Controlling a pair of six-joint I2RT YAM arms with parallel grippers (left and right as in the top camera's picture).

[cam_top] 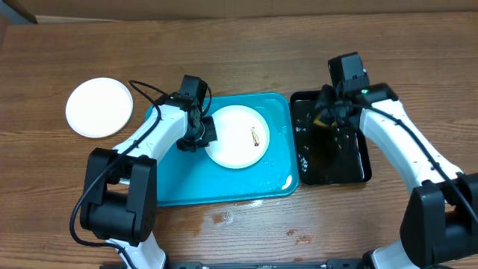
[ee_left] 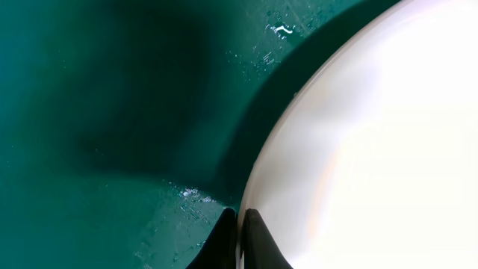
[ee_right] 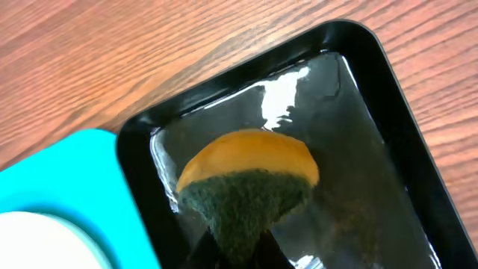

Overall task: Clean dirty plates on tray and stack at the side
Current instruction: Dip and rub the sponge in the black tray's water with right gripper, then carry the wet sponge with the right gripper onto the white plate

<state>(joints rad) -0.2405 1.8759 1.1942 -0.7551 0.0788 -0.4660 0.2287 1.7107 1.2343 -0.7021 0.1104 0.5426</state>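
Looking from overhead, plates: I count two, both white; the smeared plate point(cam_top: 237, 136) lies on the turquoise tray point(cam_top: 224, 187), and the bare plate point(cam_top: 99, 107) sits on the wooden table point(cam_top: 299, 45), just to the left of that tray
Overhead, smears: one small brown smear point(cam_top: 255, 137), right of the plate's centre
Overhead, trays: two; a glossy black tray point(cam_top: 351, 168) stands just beside the turquoise one, on its right
Overhead, arms: two; my left gripper point(cam_top: 202, 134) is at the smeared plate's left rim, my right gripper point(cam_top: 326, 119) is over the black tray's far end
Left wrist, hand: left gripper point(ee_left: 239, 239) clenched, its two fingertips point(ee_left: 222, 243) pinching the rim of the smeared plate point(ee_left: 373, 149)
Left wrist, tray: the turquoise tray point(ee_left: 112, 112) is wet, with the plate's shadow across it
Right wrist, hand: right gripper point(ee_right: 239, 254) clamped on one sponge point(ee_right: 246, 187), yellow with a dark green scouring face; I can barely see the fingers behind it
Right wrist, surroundings: the sponge hangs over the black tray point(ee_right: 403, 149); one corner of the turquoise tray point(ee_right: 67, 172) and an edge of the smeared plate point(ee_right: 37, 239) show at lower left
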